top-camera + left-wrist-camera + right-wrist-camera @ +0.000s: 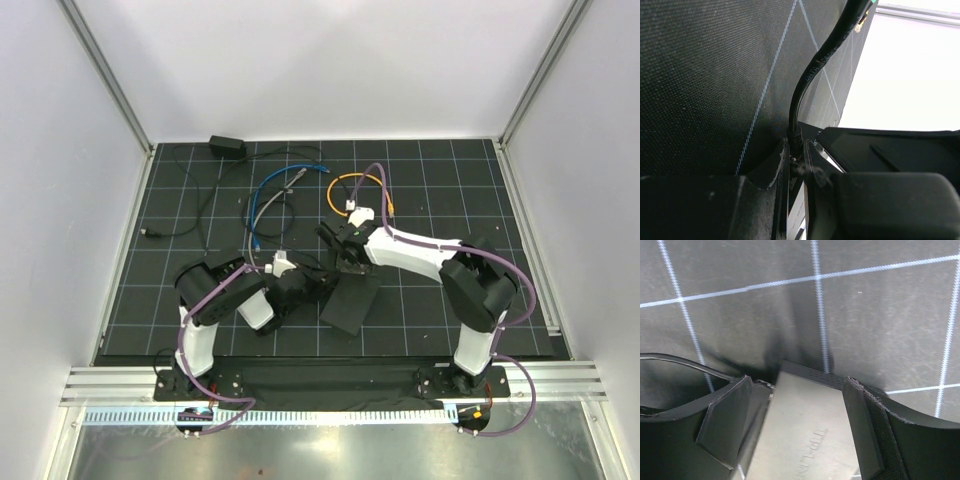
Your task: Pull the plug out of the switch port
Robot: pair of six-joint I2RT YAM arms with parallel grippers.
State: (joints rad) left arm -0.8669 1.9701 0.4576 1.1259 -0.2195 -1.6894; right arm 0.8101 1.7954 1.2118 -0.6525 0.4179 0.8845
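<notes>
Left gripper (795, 167) is pinched to a narrow slit at the lower centre of its wrist view and appears to clamp the plug (796, 137), where the black cable (812, 70) ends. Right gripper (797, 395) stands open astride the switch (800, 435), one of its pads (722, 425) on each side and a gap showing on the left. The switch port is hidden behind the plug and fingers, apparently in the box edge that faces the left gripper, near the centre of the overhead frame.

A clean pull likely calls for the right gripper to close on the box first and pin it to the bench (880, 315). A straight draw along the plug's own line should follow, with the latch (799, 161) pressed. A sideways tug could drag the box or bend the clip.

The switch is flat, matte and hard-edged, with embossed lettering and a row of fine vent slots. The cable jacket is smooth, round and printed. The latch is clear plastic. The bench mat is finely textured black, crossed by pale grid lines.
</notes>
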